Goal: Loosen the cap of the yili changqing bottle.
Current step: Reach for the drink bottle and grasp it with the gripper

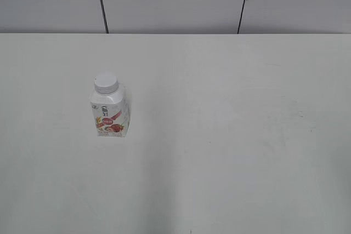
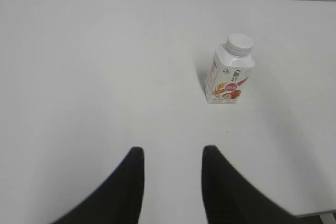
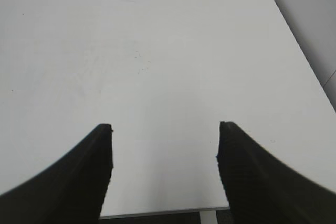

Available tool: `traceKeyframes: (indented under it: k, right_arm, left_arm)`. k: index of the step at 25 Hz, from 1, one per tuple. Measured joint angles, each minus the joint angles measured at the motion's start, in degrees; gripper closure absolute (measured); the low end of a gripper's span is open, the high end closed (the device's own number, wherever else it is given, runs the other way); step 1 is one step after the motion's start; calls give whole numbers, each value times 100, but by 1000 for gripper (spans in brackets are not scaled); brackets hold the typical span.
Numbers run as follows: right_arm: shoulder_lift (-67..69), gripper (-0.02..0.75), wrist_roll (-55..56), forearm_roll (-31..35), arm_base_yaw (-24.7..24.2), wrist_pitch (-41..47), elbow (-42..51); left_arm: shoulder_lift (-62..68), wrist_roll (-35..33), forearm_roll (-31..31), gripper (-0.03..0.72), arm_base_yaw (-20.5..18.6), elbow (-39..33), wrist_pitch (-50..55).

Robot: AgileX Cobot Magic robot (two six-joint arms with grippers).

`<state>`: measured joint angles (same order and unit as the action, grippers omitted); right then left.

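The yili changqing bottle (image 1: 109, 114) stands upright on the white table (image 1: 230, 135), left of the middle. It is small, white and squarish with a pink-red fruit label. Its white ribbed cap (image 1: 105, 83) sits on the neck. In the left wrist view the bottle (image 2: 229, 75) with its cap (image 2: 240, 44) stands ahead and to the right of my left gripper (image 2: 172, 153), well apart from it. My left gripper is open and empty. My right gripper (image 3: 165, 127) is open and empty over bare table; the bottle is out of its view. Neither gripper shows in the exterior view.
A grey panelled wall (image 1: 175, 1) runs behind the table's far edge. In the right wrist view the table's near edge (image 3: 157, 213) lies just below the fingers and its right edge (image 3: 294, 40) runs diagonally.
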<state>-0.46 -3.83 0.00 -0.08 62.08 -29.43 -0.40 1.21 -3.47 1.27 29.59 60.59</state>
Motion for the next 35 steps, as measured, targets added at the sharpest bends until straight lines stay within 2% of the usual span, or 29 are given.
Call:
traceKeyframes:
  k: [26, 29, 35]
  right_arm:
    - [0, 237, 0, 0, 0, 0, 0]
    - [0, 237, 0, 0, 0, 0, 0]
    - [0, 237, 0, 0, 0, 0, 0]
  left_arm:
    - [0, 0, 6, 448, 0, 11, -30]
    - [108, 0, 19, 448, 0, 214, -441]
    - [1174, -121, 347, 448, 0, 433, -2062]
